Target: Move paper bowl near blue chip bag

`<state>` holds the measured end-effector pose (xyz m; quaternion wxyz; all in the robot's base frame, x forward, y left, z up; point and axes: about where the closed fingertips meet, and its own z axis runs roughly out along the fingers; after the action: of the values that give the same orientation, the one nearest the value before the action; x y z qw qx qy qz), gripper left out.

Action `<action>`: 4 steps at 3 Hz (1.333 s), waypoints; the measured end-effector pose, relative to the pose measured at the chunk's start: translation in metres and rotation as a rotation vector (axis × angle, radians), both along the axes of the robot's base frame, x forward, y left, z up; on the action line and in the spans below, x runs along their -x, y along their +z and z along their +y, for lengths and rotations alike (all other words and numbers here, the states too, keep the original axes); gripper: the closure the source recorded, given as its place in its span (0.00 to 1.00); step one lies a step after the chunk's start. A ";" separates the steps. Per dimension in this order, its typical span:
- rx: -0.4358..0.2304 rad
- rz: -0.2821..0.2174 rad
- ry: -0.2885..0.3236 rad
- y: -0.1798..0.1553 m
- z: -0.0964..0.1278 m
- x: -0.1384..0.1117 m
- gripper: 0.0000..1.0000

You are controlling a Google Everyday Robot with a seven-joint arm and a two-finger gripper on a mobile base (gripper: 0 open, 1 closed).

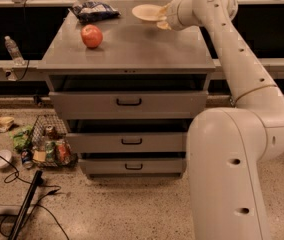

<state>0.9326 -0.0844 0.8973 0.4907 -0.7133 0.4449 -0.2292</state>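
We see the paper bowl [147, 12] at the table's [132, 51] far edge, right of the blue chip bag [94, 10], not touching it. Our claw [162, 20] grips the bowl's right rim. Red apple [91, 36] sits nearer, front-left.

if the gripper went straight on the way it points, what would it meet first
The gripper, shut on the paper bowl above the cabinet top, points left. Probably the blue chip bag, the held bowl touching it first; depth is unclear.
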 end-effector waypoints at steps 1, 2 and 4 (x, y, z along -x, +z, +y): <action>0.017 -0.008 0.031 0.003 0.026 -0.004 1.00; 0.037 -0.006 0.034 -0.007 0.055 -0.015 1.00; 0.029 -0.013 0.043 -0.016 0.106 -0.033 1.00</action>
<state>0.9653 0.0216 0.8815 0.4878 -0.7284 0.4229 -0.2294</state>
